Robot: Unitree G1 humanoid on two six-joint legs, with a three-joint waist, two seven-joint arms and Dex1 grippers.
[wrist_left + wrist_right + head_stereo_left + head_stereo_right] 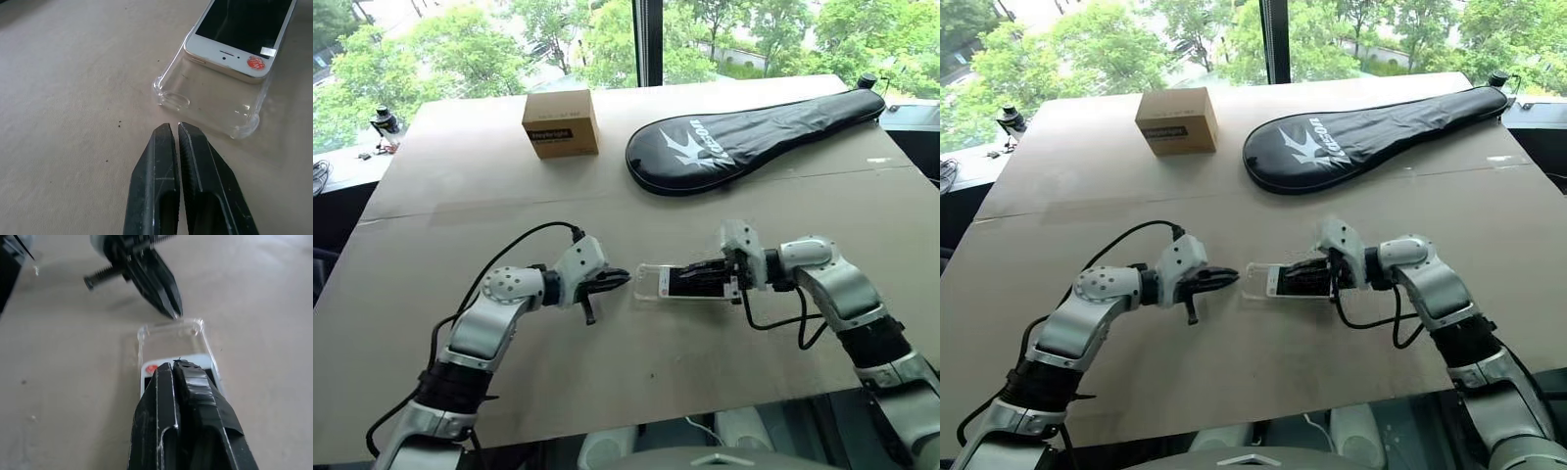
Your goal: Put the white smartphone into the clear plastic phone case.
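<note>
One white smartphone (pixel 243 34) and one clear plastic phone case (pixel 211 100) sit out in the middle of the brown surface (pixel 460 196), and the phone lies partly inside the case. Its end with the earpiece slot and a small red sticker stops short of the case's end wall, so an empty stretch of clear shell lies open at the end towards the left gripper.

Two grippers are at work, one at each end. The left gripper (pixel 174 128) points its tips at the empty end of the case, fingers pressed together with nothing between them, just beside the case rim but apart from it in the left wrist view. From the right wrist view those tips look almost on the rim, so contact is hard to call. The right gripper (pixel 172 366) lies along the top of the phone, its fingers together as well, covering most of the black screen. Whether it presses on the glass or rides just above, I cannot tell.

Further back: one brown cardboard box (pixel 560 122) and one black racket cover (pixel 754 137), well apart from the action. The cover's handle end runs to the far right corner of the surface.

The phone's far end is only partly hidden under the right gripper.
</note>
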